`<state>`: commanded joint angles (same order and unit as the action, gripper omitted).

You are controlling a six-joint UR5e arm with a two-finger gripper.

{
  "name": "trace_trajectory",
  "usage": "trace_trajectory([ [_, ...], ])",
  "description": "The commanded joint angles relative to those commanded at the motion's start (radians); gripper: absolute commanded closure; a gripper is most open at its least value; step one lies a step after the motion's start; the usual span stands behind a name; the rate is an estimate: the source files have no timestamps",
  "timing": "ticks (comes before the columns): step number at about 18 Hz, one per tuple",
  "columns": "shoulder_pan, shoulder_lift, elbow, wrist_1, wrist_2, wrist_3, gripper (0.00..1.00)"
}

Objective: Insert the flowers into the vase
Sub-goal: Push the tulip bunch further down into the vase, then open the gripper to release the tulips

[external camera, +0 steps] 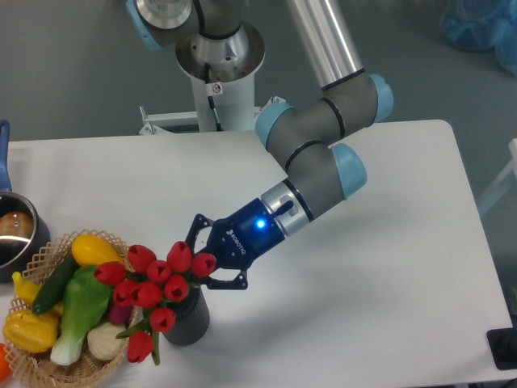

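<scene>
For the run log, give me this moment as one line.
phase: inserting | gripper: cannot tell, at the flowers | flowers: bunch over the vase mouth, leaning toward the wicker basket | vase: upright on table
</scene>
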<state>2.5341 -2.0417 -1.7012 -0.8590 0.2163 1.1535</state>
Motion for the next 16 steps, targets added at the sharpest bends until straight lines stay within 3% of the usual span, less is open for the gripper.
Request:
trace_trajectory([
  [4,0.002,0.0,-0.011,0.0,0.041,0.061,0.77],
  [8,0.003,0.002,-0.028,0.0,0.061,0.081,0.39],
  [10,0.009,0.003,-0.028,0.0,0.061,0.083,0.37],
  [14,0.018,0.006,-0.038,-0.002,0.069,0.083,0.06],
  [16,0.035,0.017,-0.057,-0.002,0.077,0.083,0.01],
])
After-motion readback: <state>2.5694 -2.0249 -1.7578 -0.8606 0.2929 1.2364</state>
